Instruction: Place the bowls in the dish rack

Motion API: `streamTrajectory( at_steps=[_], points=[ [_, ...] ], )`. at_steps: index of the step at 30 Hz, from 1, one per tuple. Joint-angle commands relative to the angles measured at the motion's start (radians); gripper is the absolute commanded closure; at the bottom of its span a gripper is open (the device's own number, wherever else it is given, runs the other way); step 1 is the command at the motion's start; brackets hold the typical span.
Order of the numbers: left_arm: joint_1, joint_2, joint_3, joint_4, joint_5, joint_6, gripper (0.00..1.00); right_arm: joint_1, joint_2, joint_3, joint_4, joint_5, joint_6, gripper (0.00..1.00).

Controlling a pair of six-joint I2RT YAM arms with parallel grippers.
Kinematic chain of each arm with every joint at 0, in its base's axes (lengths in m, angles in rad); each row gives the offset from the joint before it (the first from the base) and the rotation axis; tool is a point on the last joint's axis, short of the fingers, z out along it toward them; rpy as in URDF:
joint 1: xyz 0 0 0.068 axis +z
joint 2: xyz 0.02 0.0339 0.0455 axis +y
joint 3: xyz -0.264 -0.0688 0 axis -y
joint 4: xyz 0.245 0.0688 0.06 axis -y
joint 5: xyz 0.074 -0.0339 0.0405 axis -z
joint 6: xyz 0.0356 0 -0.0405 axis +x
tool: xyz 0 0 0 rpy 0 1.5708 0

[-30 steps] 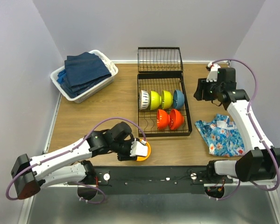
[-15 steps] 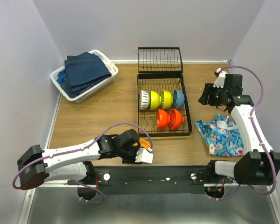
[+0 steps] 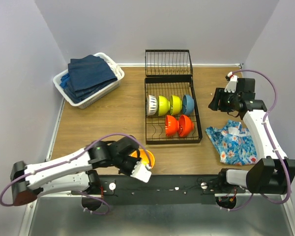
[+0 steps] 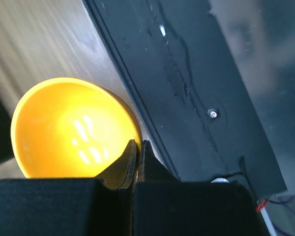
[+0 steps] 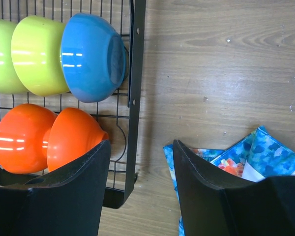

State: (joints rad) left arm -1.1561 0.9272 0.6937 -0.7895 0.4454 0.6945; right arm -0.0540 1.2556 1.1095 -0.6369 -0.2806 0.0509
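- My left gripper (image 4: 137, 147) is clenched on the rim of the orange bowl (image 4: 69, 128), at the table's (image 3: 113, 118) near edge, apart from the rack (image 3: 199, 133).
- My right gripper (image 5: 140, 145) hangs open beside the rack, holding nothing.
- Six bowls (image 3: 173, 104) stand in the rack.
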Motion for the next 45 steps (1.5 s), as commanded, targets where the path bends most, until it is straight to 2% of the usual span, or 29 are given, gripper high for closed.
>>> streamTrajectory(
  at_steps=[1,3,5,6,7,9,10,11,12,13,14,18,22,27,36,41,45],
  points=[
    [-0.007,-0.145,0.127,-0.202,0.052,0.107,1.0,-0.006,0.044,0.03,0.019,-0.02,-0.008,0.39],
    [0.01,-0.136,0.127,-0.027,-0.058,0.036,1.0,-0.006,0.056,0.036,0.028,-0.017,-0.002,0.39],
    [0.047,-0.076,0.138,0.165,-0.073,-0.083,1.0,-0.006,0.064,0.038,0.031,-0.011,-0.002,0.39],
    [0.1,-0.048,0.147,0.223,-0.062,-0.133,1.0,-0.007,0.07,0.038,0.031,-0.009,-0.005,0.39],
    [0.133,0.013,0.159,0.277,-0.03,-0.262,1.0,-0.007,0.074,0.036,0.028,0.003,-0.008,0.39],
    [0.218,0.071,0.184,0.453,0.05,-0.404,1.0,-0.007,0.08,0.041,0.01,0.02,-0.022,0.39],
    [0.298,0.12,0.187,0.581,0.118,-0.491,1.0,-0.007,0.082,0.05,0.002,0.03,-0.028,0.39],
    [0.337,0.14,0.179,0.658,0.13,-0.656,1.0,-0.007,0.084,0.055,-0.015,0.034,-0.034,0.39],
    [0.369,0.157,0.173,0.732,0.137,-0.752,1.0,-0.007,0.087,0.059,-0.021,0.037,-0.037,0.39],
    [0.427,0.183,0.165,0.894,0.148,-0.826,1.0,-0.007,0.093,0.064,-0.027,0.04,-0.037,0.39],
    [0.45,0.194,0.135,0.982,0.167,-0.969,1.0,-0.007,0.094,0.072,-0.032,0.044,-0.04,0.39],
    [0.519,0.222,0.047,1.307,0.157,-1.214,1.0,-0.007,0.108,0.078,-0.037,0.064,-0.04,0.39],
    [0.539,0.194,-0.055,1.418,0.154,-1.334,1.0,-0.007,0.128,0.092,-0.056,0.092,-0.08,0.39],
    [0.587,0.223,-0.22,1.651,0.171,-1.521,1.0,-0.007,0.171,0.118,-0.084,0.124,-0.114,0.39],
    [0.677,0.472,-0.249,1.914,0.271,-1.769,1.0,-0.006,0.238,0.161,-0.104,0.156,-0.152,0.39],
    [0.679,0.57,-0.255,2.067,0.292,-1.837,1.0,-0.006,0.238,0.142,-0.106,0.187,-0.178,0.39],
    [0.677,0.601,-0.261,2.104,0.273,-1.863,1.0,-0.007,0.243,0.128,-0.109,0.199,-0.192,0.39]
  ],
)
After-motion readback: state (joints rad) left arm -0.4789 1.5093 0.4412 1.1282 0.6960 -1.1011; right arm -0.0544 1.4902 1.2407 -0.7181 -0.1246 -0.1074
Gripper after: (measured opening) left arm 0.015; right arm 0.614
